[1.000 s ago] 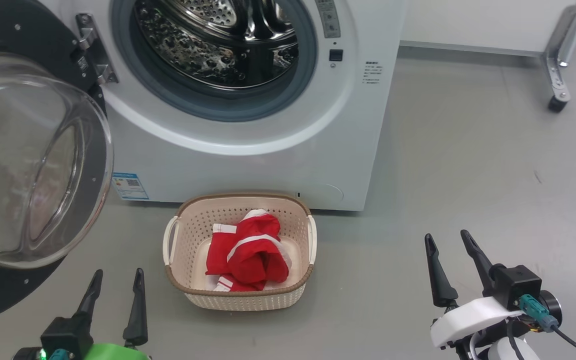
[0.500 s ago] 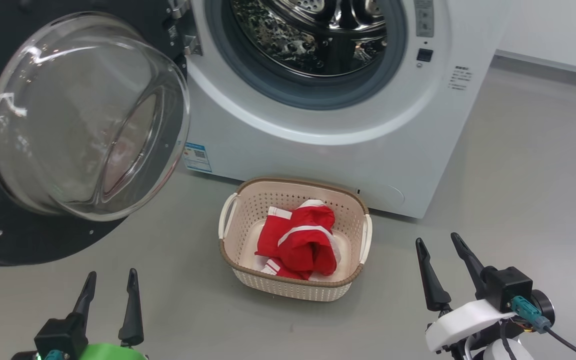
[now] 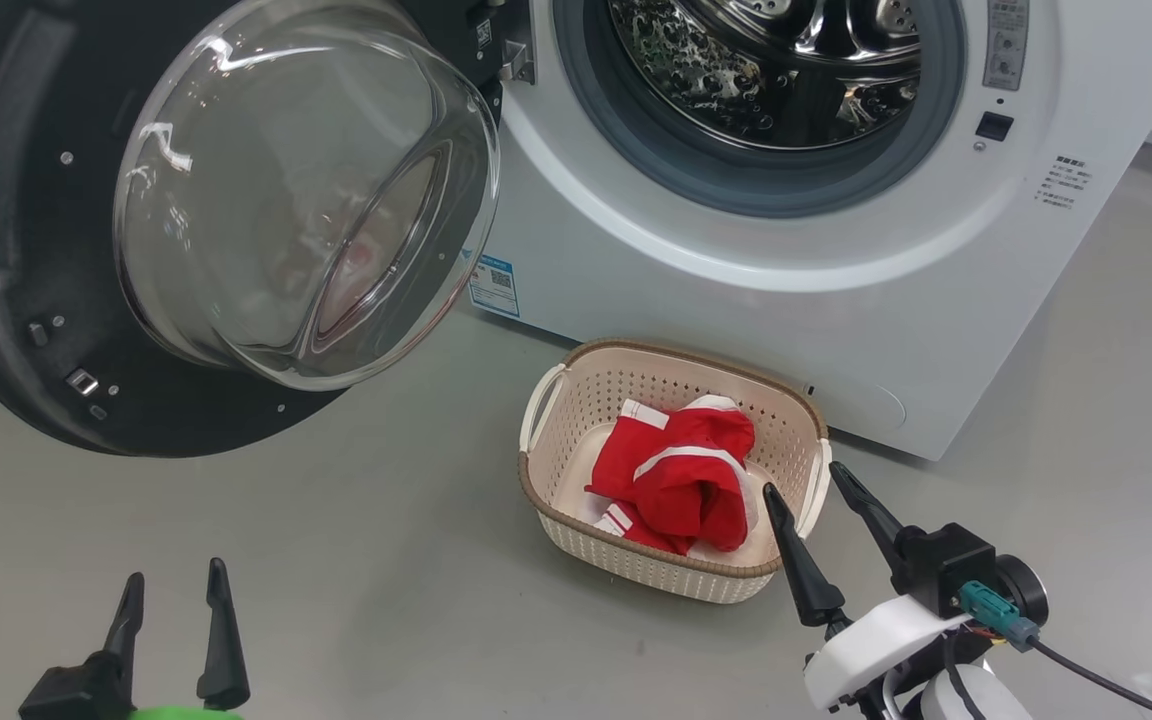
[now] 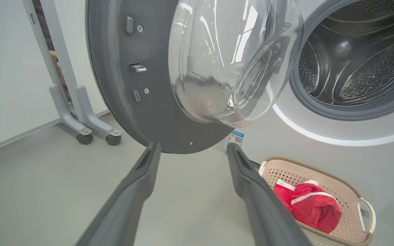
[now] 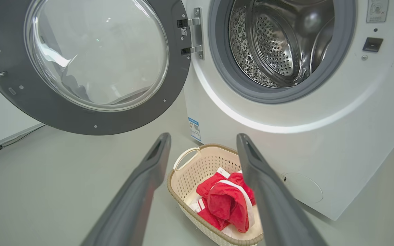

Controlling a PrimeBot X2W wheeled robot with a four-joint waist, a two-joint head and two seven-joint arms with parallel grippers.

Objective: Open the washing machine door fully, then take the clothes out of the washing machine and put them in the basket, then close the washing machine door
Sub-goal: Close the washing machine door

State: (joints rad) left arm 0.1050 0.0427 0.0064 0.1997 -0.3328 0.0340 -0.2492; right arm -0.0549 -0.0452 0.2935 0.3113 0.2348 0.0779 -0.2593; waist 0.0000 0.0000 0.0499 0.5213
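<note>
The washing machine (image 3: 736,300) (image 5: 337,143) stands with its steel drum (image 3: 786,70) bare of clothes. The washing machine door (image 3: 6,250) (image 4: 121,85) (image 5: 80,116) hangs wide open to the left, its glass bowl (image 3: 306,190) bulging out. The red clothes (image 3: 681,480) (image 4: 308,205) (image 5: 226,203) lie in the cream basket (image 3: 656,375) (image 4: 354,201) (image 5: 190,171) on the floor before the machine. My left gripper (image 3: 171,585) (image 4: 192,152) is open, low at the left, below the door. My right gripper (image 3: 801,478) (image 5: 204,140) is open, just right of the basket.
Grey floor (image 3: 336,560) spreads around the basket. A wheeled metal stand (image 4: 80,119) is behind the open door at the left. A blue label (image 3: 494,285) sits low on the machine's front.
The head camera has swung left, so the machine, door and basket shifted right in its view. Both grippers stay open; the right one now appears closer to the basket.
</note>
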